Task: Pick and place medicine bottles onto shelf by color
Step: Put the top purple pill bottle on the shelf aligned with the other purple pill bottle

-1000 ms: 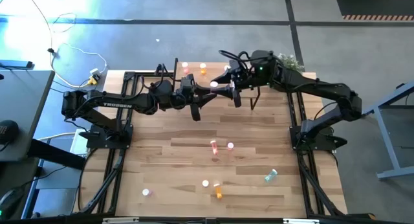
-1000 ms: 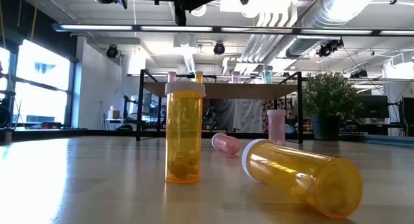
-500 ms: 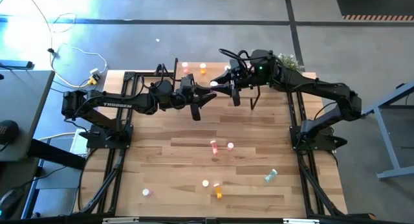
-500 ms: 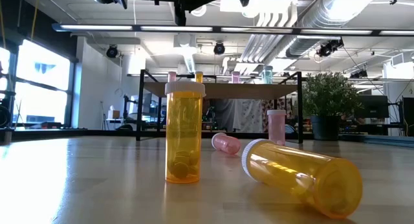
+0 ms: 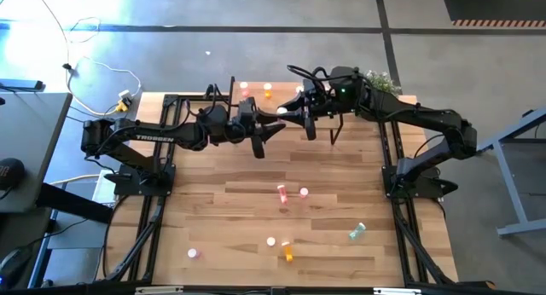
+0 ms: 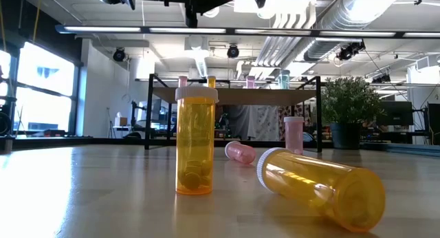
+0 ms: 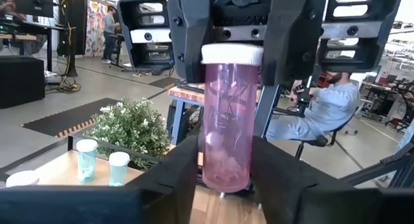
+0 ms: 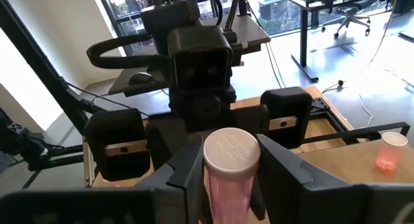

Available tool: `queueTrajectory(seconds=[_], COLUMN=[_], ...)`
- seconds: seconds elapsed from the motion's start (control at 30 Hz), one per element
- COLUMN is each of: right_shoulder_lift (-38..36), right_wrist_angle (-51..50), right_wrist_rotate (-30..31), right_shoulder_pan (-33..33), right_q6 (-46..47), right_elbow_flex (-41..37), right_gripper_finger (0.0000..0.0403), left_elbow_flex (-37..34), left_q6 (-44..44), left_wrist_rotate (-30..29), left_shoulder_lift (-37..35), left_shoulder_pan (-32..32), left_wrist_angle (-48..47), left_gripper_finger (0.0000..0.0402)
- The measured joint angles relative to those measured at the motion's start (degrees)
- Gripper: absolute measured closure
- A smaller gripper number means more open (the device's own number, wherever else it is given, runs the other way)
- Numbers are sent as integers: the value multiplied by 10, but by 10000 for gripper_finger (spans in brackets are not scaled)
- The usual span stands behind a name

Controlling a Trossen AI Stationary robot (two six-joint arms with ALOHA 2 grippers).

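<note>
A handover is underway above the shelf (image 5: 256,97) at the far edge of the counter (image 5: 341,193): the left gripper (image 5: 275,124) and the right gripper (image 5: 288,118) meet tip to tip over it, both on one pink medicine bottle (image 7: 226,120). In the left wrist view the right gripper's fingers clamp the bottle near its white cap, while the left gripper's own fingers (image 7: 169,169) flank its lower body; whether they press or have slackened I cannot tell. The likely failure is the bottle dropping or tilting if one side lets go before the other grips firmly, knocking the teal bottles (image 7: 98,160) standing on the shelf. Other bottles (image 5: 287,249) lie on the counter, well apart from the shelf. "TROSSEN" reads on the left arm (image 5: 153,138).
</note>
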Motion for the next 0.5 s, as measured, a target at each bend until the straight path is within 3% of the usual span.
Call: queueTrajectory(seconds=[0.27, 0.5], right_shoulder_lift=[-4, -27], right_wrist_angle=[2, 5], right_wrist_rotate=[27, 102], right_shoulder_pan=[-15, -60], right_q6=[-21, -64], right_elbow_flex=[0, 36], right_gripper_finger=[294, 295], left_elbow_flex=[0, 0], left_q6=[0, 0], left_wrist_rotate=[14, 13], left_shoulder_lift=[-27, -76], left_shoulder_pan=[16, 47], left_wrist_angle=[-38, -95], left_gripper_finger=[191, 171])
